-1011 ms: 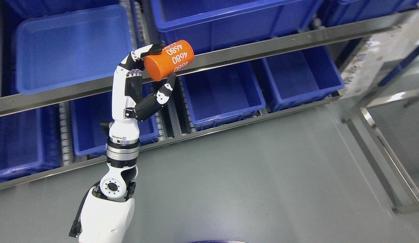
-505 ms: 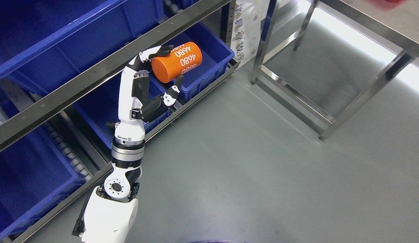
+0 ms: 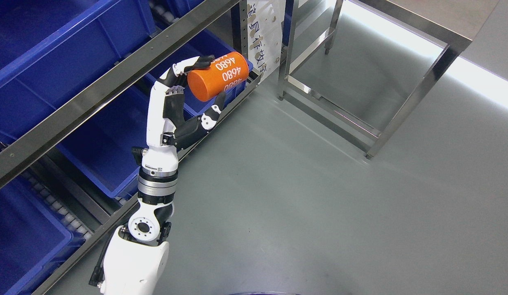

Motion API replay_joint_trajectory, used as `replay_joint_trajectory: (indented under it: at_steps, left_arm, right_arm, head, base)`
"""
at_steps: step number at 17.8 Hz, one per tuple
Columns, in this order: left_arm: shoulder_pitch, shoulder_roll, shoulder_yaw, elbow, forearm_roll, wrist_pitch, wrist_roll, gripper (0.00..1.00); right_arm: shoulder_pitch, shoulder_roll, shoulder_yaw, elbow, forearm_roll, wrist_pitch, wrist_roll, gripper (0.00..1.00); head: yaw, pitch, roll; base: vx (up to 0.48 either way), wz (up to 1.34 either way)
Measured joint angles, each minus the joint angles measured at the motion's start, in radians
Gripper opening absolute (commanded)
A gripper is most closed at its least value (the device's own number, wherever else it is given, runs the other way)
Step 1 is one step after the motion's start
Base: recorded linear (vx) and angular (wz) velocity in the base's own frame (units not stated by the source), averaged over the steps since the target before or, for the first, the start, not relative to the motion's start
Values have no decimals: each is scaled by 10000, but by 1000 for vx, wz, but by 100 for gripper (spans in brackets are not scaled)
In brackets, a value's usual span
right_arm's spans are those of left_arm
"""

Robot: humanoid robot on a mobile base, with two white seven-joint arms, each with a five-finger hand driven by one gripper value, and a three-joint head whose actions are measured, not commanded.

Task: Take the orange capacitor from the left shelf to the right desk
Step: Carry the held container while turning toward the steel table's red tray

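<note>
Orange capacitor (image 3: pixel 218 76), marked 4680, is held in the left hand (image 3: pixel 188 92), raised clear of the shelf (image 3: pixel 94 98) and its blue bins (image 3: pixel 53 53). Fingers (image 3: pixel 196 62) are curled over the top of the cylinder and the thumb (image 3: pixel 213 112) is pressed under it, so it is pinched across its side and kept lying tilted, flat end toward the camera. Grip across the curved body is judged chosen so the can cannot roll out during carry. Pick is judged done; transfer is under way. Steel desk frame (image 3: pixel 405 102) is seen upper right, well apart from the hand; the desk top is mostly out of frame. No right arm is in view. Release is not yet due.
</note>
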Motion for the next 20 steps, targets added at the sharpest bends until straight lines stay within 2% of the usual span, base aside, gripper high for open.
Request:
replay_joint_trajectory:
  at_steps: [10, 20]
  left_arm:
    - [-64, 0, -355, 0, 0, 5, 0, 11]
    - [-137, 0, -601, -1, 0, 65, -22, 11]
  right_arm:
    - [-1, 0, 0, 0, 0, 0, 0, 100]
    - [0, 0, 0, 0, 0, 0, 0, 100]
  head:
    - [0, 0, 0]
    - [0, 0, 0]
  base:
    - [53, 22]
    - [108, -200]
